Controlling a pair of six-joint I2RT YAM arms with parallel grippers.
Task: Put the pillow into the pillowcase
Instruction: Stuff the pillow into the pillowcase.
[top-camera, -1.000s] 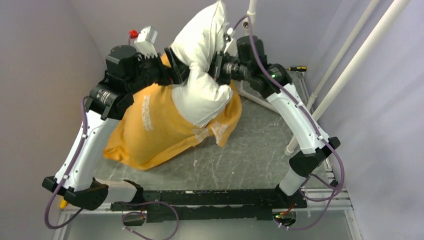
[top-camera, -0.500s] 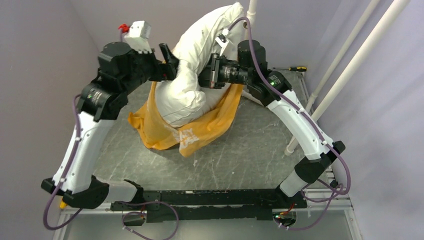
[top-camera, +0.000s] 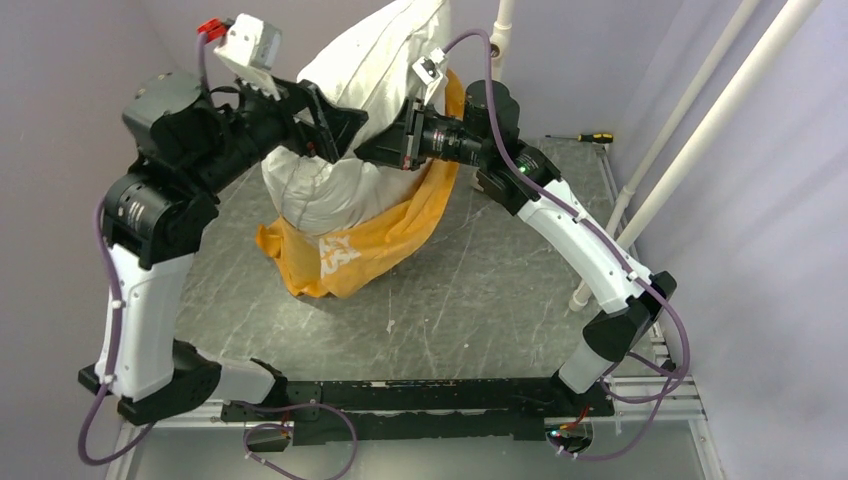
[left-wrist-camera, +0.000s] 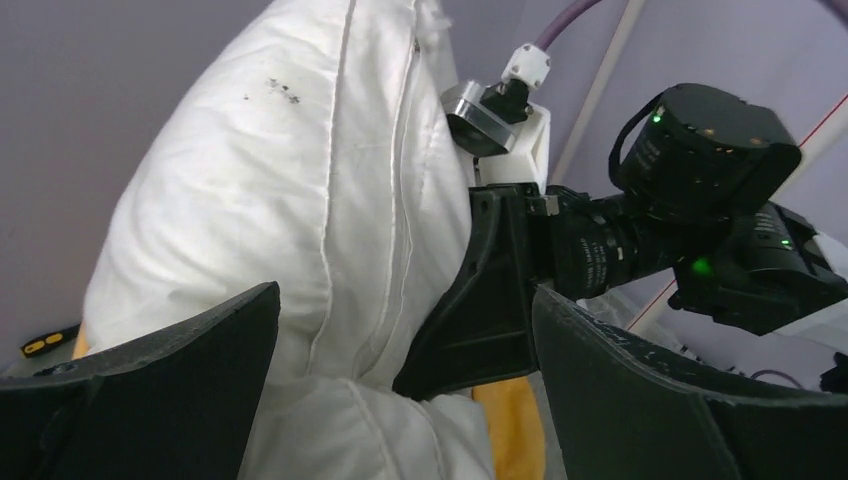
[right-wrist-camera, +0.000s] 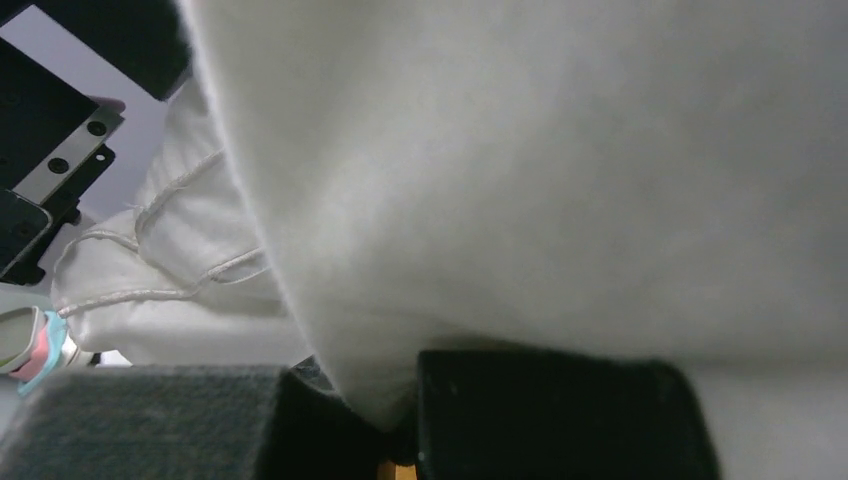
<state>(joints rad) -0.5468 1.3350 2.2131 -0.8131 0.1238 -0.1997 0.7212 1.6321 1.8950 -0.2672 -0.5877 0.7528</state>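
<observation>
At the far end of the table (top-camera: 480, 290), as seen from the overhead camera, the pillow (top-camera: 365, 65) is held upright. It is plump and white, and creased at the waist where it is squeezed. The pillowcase (top-camera: 345, 250), orange-yellow with pale print, is draped round the pillow's lower end. One strip rises up the pillow's right side and the rest is slumped on the table. The right gripper (top-camera: 372, 155) is pressed into the pillow's right side, and the left gripper (top-camera: 335, 128) is set at its left side, fingers splayed.

From the left wrist camera, detail hidden from above is shown: a piped seam running down the pillow and a few dark specks near its top. The left gripper's two black fingers (left-wrist-camera: 150, 400) are spread wide on either side of the pillow, with nothing clamped. The right gripper's finger is seen dug into the pillow's fold, with a sliver of orange cloth below it.

From the right wrist camera, the frame is almost filled by white fabric. A tuck of the pillow is pinched between the closed fingers (right-wrist-camera: 560, 410), and stitched cord edging is seen at left.
</observation>
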